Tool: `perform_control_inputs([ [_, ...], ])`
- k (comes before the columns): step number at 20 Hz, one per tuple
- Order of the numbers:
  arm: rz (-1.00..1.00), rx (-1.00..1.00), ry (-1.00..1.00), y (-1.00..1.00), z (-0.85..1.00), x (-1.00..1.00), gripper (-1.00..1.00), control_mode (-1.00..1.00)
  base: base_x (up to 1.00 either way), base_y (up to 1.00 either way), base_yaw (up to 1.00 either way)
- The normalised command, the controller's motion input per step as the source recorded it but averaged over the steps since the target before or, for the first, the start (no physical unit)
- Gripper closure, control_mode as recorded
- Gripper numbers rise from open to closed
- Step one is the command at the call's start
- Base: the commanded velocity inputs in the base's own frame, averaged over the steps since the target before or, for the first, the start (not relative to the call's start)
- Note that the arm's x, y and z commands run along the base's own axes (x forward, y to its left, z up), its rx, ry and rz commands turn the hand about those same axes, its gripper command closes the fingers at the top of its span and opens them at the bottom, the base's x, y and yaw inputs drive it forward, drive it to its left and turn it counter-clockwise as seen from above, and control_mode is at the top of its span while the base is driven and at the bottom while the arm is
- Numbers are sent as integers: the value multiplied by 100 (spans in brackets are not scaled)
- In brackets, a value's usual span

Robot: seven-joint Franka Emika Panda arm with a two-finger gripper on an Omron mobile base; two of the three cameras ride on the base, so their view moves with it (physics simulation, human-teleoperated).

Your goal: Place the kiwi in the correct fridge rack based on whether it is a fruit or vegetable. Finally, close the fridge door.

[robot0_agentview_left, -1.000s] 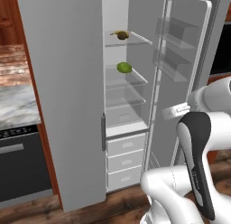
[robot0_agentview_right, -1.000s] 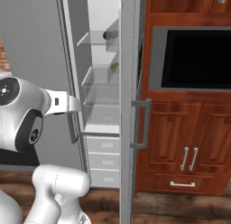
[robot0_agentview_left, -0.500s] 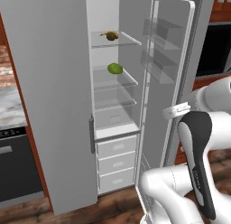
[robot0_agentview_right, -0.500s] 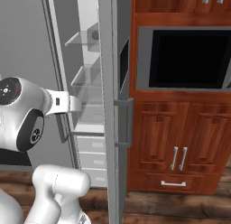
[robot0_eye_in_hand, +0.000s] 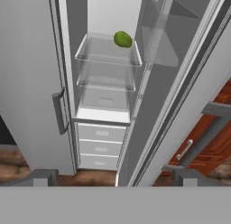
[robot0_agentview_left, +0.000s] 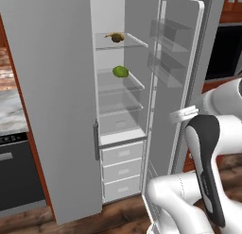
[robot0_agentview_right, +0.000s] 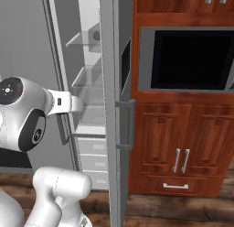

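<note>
Before you stands the open fridge: the kiwi (robot0_agentview_left: 116, 37), a small dull-brown fruit, lies on the fridge rack (robot0_agentview_left: 124, 41), the highest of the clear glass shelves, toward the middle of the pane. One shelf below it a bright-green oval fruit (robot0_agentview_left: 120, 71) rests on its own pane, and you see the same green fruit (robot0_eye_in_hand: 122, 39) in the hand view, sitting near the back of its shelf. The fridge door (robot0_agentview_left: 182, 82) is swung wide to the right of the compartment, its clear inner bins (robot0_agentview_left: 166, 49) facing the shelves; in the right base view you look at the door (robot0_agentview_right: 111, 107) almost edge-on, with its vertical grey bar handle (robot0_agentview_right: 125, 124) turned toward the wooden cabinets (robot0_agentview_right: 180, 148). Three white drawers (robot0_agentview_left: 122, 171) stack under the shelves. The plain grey panel (robot0_agentview_left: 52, 96) closes the left half of the fridge (it carries a short grey handle at mid-height). Your gripper (robot0_eye_in_hand: 113, 177) is spread wide with nothing between its fingertips (robot0_eye_in_hand: 41, 178), well back from the fridge and pointed at the lower shelves and drawers. The white arm (robot0_agentview_left: 208, 157) rises at the lower right of the left base view, clear of the door. A dark built-in oven (robot0_agentview_right: 189, 60) sits in the wood cabinetry to the right, and wooden floorboards (robot0_agentview_right: 183, 208) run beneath.
</note>
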Motion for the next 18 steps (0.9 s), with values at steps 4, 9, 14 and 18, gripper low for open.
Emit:
perform_control_inputs([
  [4,0,0,0,0,0,10,-100,-100,0,0,0],
  [9,-4,1,0,-33,-10,1,-100,-100,0,0,0],
  [14,-10,6,-1,-75,-9,-5,-100,-100,0,0,0],
  [18,-12,9,-4,-70,-1,0,-100,-100,0,0,0],
])
